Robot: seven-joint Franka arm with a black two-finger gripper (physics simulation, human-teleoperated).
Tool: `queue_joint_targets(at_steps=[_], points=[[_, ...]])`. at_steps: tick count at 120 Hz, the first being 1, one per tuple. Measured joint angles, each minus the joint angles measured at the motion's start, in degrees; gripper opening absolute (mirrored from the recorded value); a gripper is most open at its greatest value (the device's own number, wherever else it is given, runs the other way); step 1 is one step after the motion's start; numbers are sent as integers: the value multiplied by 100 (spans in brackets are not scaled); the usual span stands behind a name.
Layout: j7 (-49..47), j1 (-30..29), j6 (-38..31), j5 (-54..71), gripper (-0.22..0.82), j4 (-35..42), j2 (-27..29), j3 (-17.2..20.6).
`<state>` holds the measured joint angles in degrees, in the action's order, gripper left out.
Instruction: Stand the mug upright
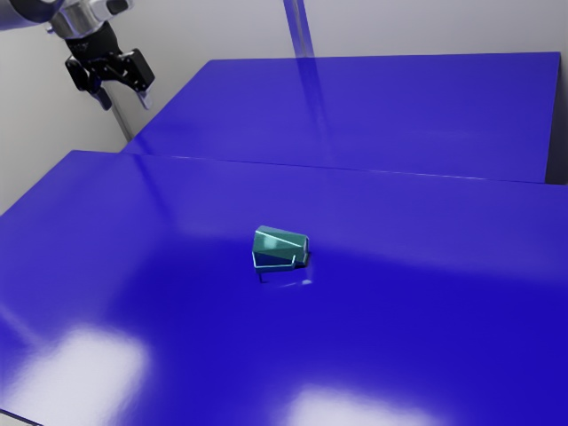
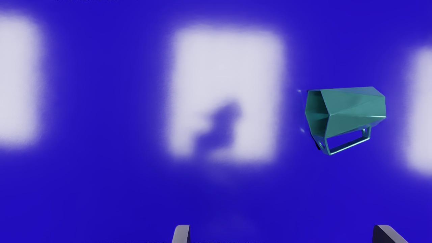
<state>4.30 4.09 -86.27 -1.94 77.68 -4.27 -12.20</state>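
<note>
Tool (image 1: pixel 126 104) aloft, mug (image 2: pixel 354 106) sideways

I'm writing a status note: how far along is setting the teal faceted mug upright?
Nothing looks done: the teal faceted mug lies on its side on the glossy blue table. Nothing is in hand: the black two-finger pincer hangs open, away from it. Left, probably: reaching, gripping and tipping it upright, then releasing.

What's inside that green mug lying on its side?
Looking into its open mouth from the wrist view, bare green inner walls of the mug show near the rim. The deeper part, toward the base, is hidden by its side, so I can't tell what's there.
</note>
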Motion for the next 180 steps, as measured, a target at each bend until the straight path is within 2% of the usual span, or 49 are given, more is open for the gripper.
queue_joint_targets(at_steps=[12, 20, 42, 62, 82, 101, 136, 180], points=[[4, 247, -40, -164, 59, 284, 77, -19], [6, 272, -328, -663, 59, 783, 125, -31], [459, -21, -1602, -3177, 58, 2870, -1, -51], [1396, -341, -2290, -5256, 58, 3964, -337, -132], [2378, -406, -2415, -6467, 59, 4071, -982, -227], [3118, -368, -2441, -7007, 59, 4039, -1287, -230], [4054, -224, -2545, -7754, 59, 4003, -1600, -139], [4724, -57, -2590, -8204, 59, 4029, -1730, -61]])
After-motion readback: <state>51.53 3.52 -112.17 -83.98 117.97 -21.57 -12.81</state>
